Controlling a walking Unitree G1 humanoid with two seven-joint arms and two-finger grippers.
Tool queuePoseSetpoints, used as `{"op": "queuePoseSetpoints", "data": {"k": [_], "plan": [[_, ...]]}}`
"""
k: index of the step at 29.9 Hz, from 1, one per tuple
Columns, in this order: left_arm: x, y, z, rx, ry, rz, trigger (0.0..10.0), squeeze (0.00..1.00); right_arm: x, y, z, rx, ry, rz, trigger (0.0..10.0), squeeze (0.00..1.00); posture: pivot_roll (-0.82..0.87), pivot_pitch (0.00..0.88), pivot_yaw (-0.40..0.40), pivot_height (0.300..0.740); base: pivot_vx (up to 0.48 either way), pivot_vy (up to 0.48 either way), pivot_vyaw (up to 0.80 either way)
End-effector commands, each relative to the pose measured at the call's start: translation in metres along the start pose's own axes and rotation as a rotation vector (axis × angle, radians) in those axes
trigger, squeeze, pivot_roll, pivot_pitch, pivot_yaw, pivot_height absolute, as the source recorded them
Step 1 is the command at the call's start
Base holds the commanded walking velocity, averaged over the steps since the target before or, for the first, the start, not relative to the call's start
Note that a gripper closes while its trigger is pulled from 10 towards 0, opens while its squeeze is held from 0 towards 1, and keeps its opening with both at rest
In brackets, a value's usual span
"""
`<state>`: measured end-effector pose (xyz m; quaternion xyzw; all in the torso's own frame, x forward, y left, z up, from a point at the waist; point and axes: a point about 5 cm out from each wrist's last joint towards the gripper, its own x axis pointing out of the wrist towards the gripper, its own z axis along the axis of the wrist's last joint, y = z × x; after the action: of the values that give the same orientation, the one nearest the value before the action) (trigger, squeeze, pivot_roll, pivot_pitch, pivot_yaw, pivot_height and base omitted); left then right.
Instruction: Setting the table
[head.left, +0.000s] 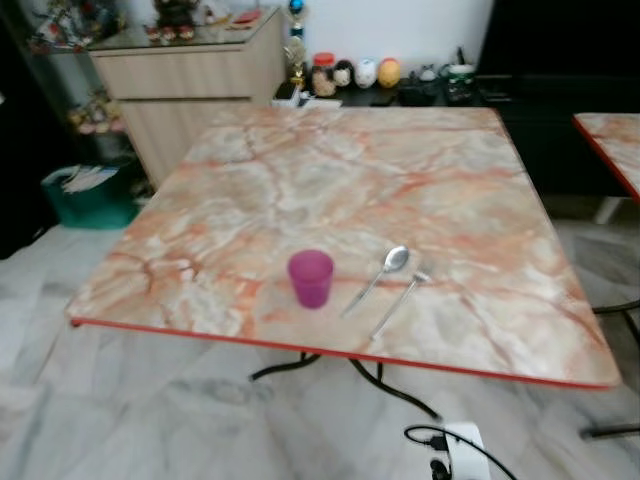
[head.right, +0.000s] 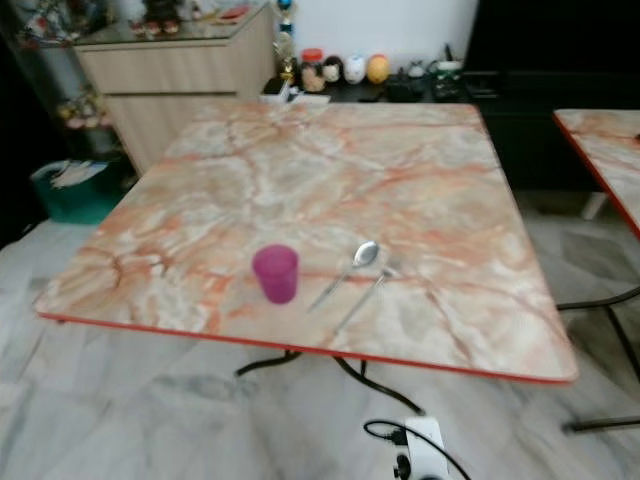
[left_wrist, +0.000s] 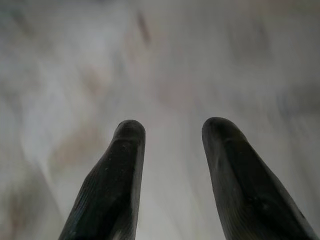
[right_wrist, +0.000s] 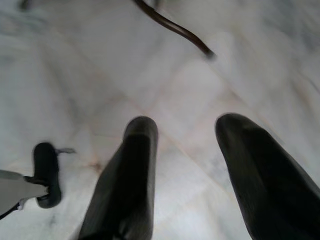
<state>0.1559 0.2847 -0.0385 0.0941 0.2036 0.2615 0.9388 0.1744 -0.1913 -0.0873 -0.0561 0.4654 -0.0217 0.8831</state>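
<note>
Cup (head.left: 311, 277), spoon (head.left: 380, 276) and fork (head.left: 399, 304) sit near table (head.left: 300, 170) edge; left gripper (left_wrist: 172, 131) and right gripper (right_wrist: 187, 130) hang spread, empty; a careless reach could knock them off.

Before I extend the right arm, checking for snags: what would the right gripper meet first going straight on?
Most likely the bare floor. The right gripper, open, points down at it; the table leg lies off its line.

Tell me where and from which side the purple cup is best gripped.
Grip the purple cup across its side wall about mid-height, coming in level from the near table edge. It stands upright, mouth up, close to that edge, with bare tabletop on its left; the spoon and fork lie to its right, so probably the left gripper, now open.
</note>
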Motion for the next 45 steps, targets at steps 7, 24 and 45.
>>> {"op": "queuePoseSetpoints", "data": {"k": [7,24,45], "plan": [[0.038,0.037,0.091,0.15,-0.354,0.259,10.0,0.0,-0.001,0.001,-0.003,0.008,0.006,0.0,10.0,0.0,-0.06,0.0,0.049,0.74,0.0,0.0,0.0],[0.016,-0.094,0.216,-0.235,-0.616,-0.522,10.0,0.0,-0.001,-0.001,-0.002,0.061,-0.025,-0.018,10.0,0.0,-0.07,0.0,0.055,0.74,0.0,0.0,0.0],[0.008,-0.096,0.22,-0.289,-0.571,-0.591,10.0,0.0,-0.001,0.0,-0.004,0.041,-0.007,-0.016,10.0,0.0,-0.07,0.0,0.049,0.74,0.0,0.0,-0.57]]}}
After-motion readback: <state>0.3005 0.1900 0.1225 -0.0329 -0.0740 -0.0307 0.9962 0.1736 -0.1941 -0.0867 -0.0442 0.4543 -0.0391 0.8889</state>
